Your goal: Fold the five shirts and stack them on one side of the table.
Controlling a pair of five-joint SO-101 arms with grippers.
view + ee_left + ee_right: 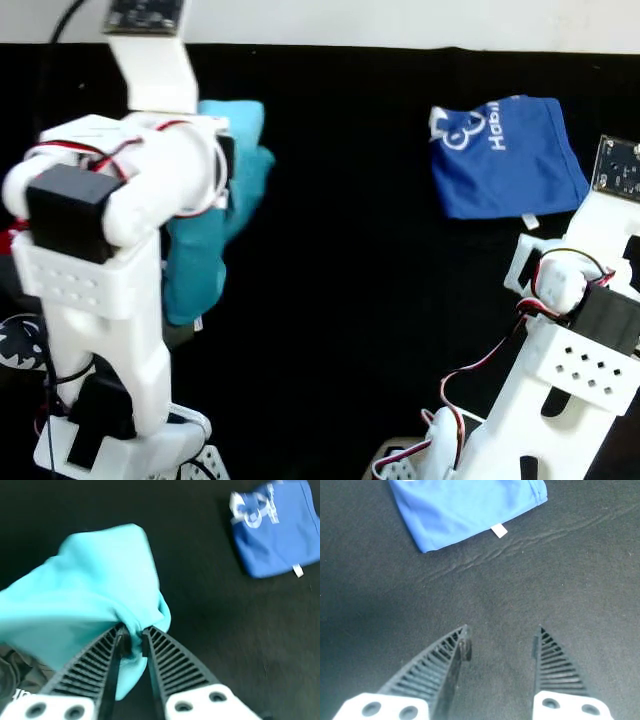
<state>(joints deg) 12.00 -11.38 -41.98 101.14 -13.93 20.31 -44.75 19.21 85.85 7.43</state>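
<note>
A teal shirt (pixel 210 215) hangs bunched at the left of the black table, partly behind the left arm. In the left wrist view my left gripper (pixel 132 637) is shut on a fold of the teal shirt (pixel 95 595), which is lifted off the cloth. A folded blue shirt (pixel 505 155) with white print lies flat at the back right; the left wrist view has this blue shirt (pixel 277 527) farther off. My right gripper (pixel 501 637) stands open well above the bare black cloth, with the blue shirt (pixel 465 505) lying ahead of its fingertips.
The table is covered by a black cloth (pixel 350 280). More dark and red clothing (pixel 12 240) lies at the far left edge, mostly hidden by the left arm. A patterned dark garment (pixel 12 675) lies under the teal shirt.
</note>
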